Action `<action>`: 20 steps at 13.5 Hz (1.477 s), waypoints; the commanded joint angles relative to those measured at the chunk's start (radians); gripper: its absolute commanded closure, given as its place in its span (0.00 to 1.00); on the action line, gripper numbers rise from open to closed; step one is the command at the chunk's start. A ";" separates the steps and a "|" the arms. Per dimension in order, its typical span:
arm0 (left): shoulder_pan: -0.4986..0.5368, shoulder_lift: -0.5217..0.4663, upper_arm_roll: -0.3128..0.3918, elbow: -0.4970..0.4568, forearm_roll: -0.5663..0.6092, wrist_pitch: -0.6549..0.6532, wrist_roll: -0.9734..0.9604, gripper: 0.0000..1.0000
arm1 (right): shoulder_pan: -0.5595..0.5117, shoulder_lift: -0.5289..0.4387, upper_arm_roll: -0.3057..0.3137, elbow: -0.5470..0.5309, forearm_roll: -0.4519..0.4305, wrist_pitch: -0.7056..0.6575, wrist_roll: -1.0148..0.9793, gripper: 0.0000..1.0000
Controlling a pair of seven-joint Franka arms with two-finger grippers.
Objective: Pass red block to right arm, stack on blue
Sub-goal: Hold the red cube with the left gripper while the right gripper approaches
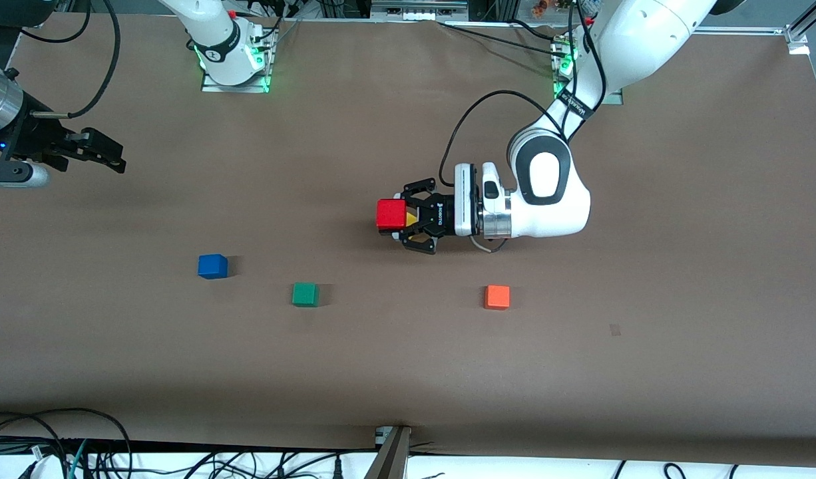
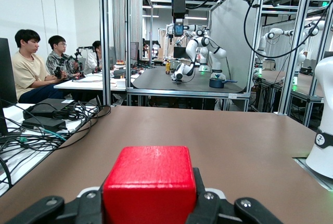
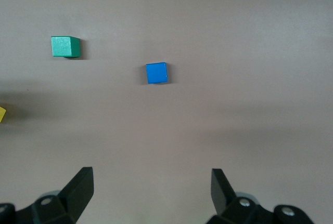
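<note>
Count: four cubes in total, one each of red block (image 1: pixel 391 214), blue cube (image 1: pixel 212 266), green cube (image 1: pixel 305 294) and orange cube (image 1: pixel 497 297). One yellow piece (image 1: pixel 412 219). Two arms, one tool each.

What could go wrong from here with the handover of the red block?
The left end effector grips the red block at its rear, so the right one has little free face to take and fingers may collide. The right end effector, open, waits at the table's edge toward the right arm's end, so a long approach could misalign. The blue cube is small, and a skewed regrasp could spoil the later stacking.
</note>
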 commanded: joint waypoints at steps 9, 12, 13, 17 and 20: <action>-0.005 -0.003 0.000 0.018 -0.035 0.008 0.033 1.00 | 0.016 0.080 0.011 0.059 0.085 -0.067 -0.165 0.00; -0.005 -0.003 -0.001 0.018 -0.035 0.006 0.033 1.00 | -0.005 0.167 -0.019 0.065 0.427 -0.064 -0.155 0.00; -0.005 -0.003 0.000 0.018 -0.035 0.006 0.033 1.00 | -0.019 0.207 -0.030 0.068 0.542 -0.064 -0.155 0.00; -0.005 -0.003 -0.001 0.016 -0.035 0.006 0.033 1.00 | -0.025 0.317 -0.033 0.068 0.867 -0.020 -0.161 0.00; -0.005 -0.001 0.000 0.016 -0.035 0.006 0.033 1.00 | -0.014 0.405 -0.029 0.066 1.132 0.000 -0.191 0.00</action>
